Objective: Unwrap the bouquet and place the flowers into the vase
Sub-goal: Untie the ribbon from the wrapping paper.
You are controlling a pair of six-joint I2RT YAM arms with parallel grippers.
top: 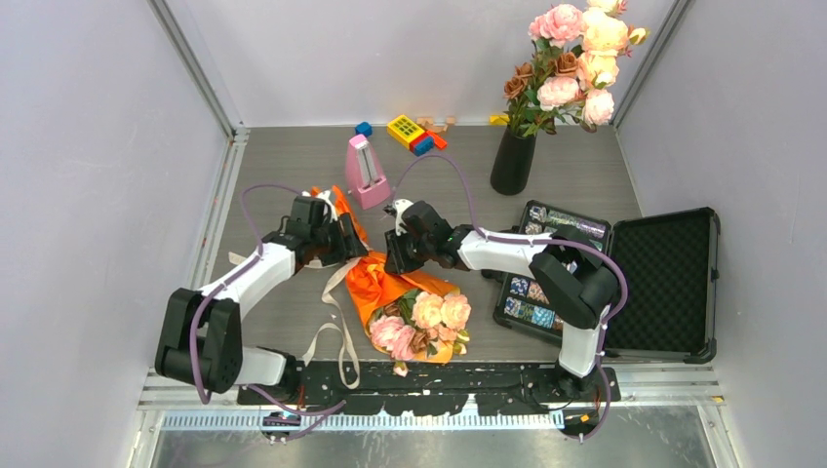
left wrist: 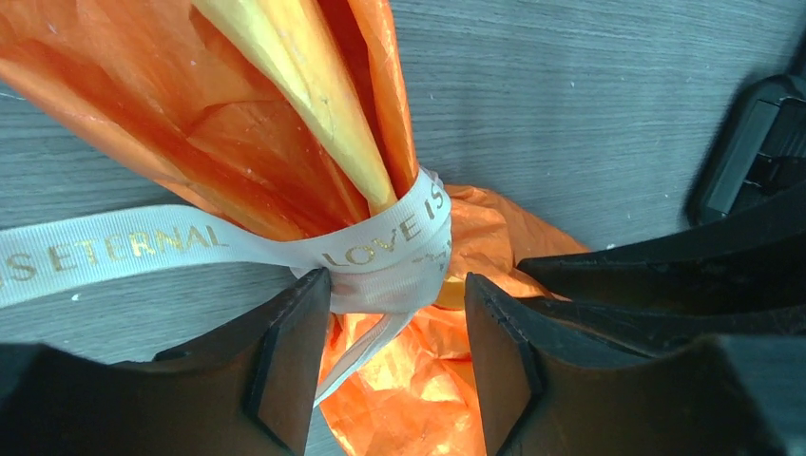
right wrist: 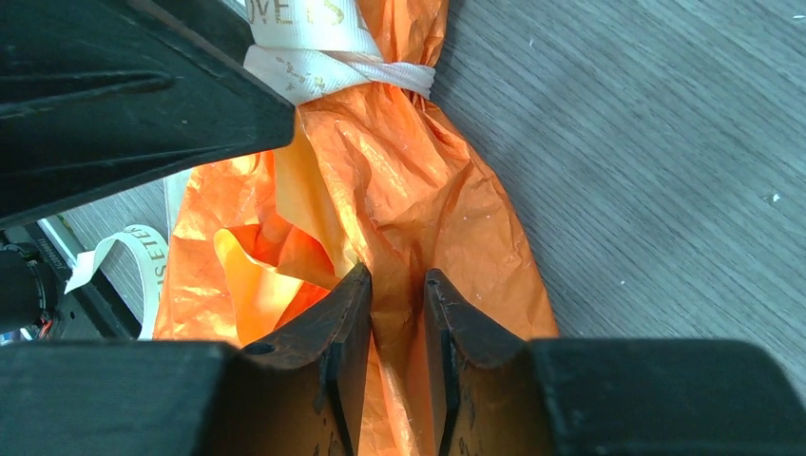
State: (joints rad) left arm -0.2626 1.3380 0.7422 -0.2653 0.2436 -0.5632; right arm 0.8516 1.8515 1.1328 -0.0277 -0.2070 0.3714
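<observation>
Close to the middle of the tabletop's near edge the bouquet (top: 414, 307) lies on its side. Its pink and peach flowers (top: 426, 317) point toward that edge and its wrapped end angles away toward the far left. A loose tail of the cream ribbon (top: 336, 336) loops over the tabletop (top: 293, 312) to the bouquet's left. The orange paper (top: 374, 278) is gathered around the stems, and the ribbon, printed with gold letters, is cinched around its narrow neck. The right hand (right wrist: 396, 285) is narrow, its two fingers pinching a fold of the orange paper just on the flower side of the tie. The left hand (left wrist: 397, 285) stands about half wide, one finger on either side of the ribbon's band with a gap beside one of them, so it holds nothing. An open black case (top: 673, 283) lies along the right edge. Farther back a pink metronome (top: 366, 174) stands just beyond the hands. The black vase (top: 513, 161) stands upright toward the far right corner, a bunch of roses (top: 575, 58) already in it, and small toy blocks (top: 414, 132) sit by the far edge.
</observation>
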